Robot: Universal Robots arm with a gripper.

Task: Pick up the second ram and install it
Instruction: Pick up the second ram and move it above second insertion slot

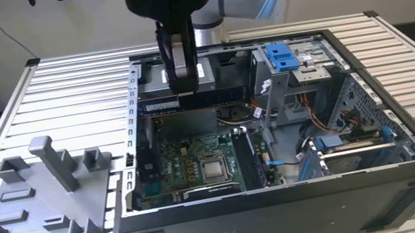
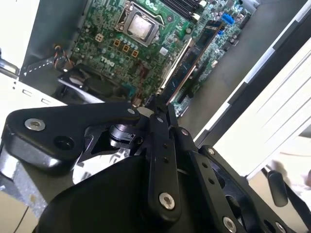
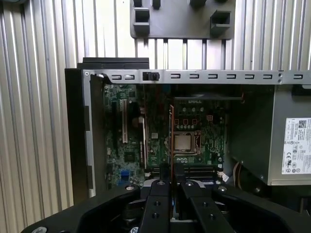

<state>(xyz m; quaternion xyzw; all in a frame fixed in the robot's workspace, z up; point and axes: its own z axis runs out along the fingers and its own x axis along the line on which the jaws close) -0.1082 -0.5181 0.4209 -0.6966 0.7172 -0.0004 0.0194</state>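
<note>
In the exterior view, the claw (image 1: 186,91) hangs from the arm over the open computer case (image 1: 294,216), its fingers clamped on the second ram (image 1: 213,97). The stick lies level in the grip and juts out on both sides of the claw, further towards the exterior view's right. Below the claw, inside the case, lies the motherboard (image 1: 189,158) with its processor (image 1: 214,168). The blue clips (image 1: 284,55) sit near the claw, on the exterior view's right of it. Well apart from the claw, on the exterior view's left, a grey plastic holder (image 1: 28,212) with an upright post (image 1: 52,163) rests on the slatted tabletop (image 1: 57,85).

In the second wrist view, the claw (image 2: 158,106) is pressed together on the second ram (image 2: 192,58), which runs straight out from the fingertips. Beyond the stick are the motherboard (image 2: 112,58) and the processor (image 2: 141,24).

In the first wrist view, the claw (image 3: 171,170) grips the second ram (image 3: 171,131) seen edge-on, a thin line rising from between the fingertips. Past it lie the motherboard (image 3: 131,145) and the processor (image 3: 185,142), with the power supply (image 3: 291,141) off to one side of the claw. Beyond the case wall, the grey plastic holder (image 3: 184,29) sits on the tabletop (image 3: 39,97).
</note>
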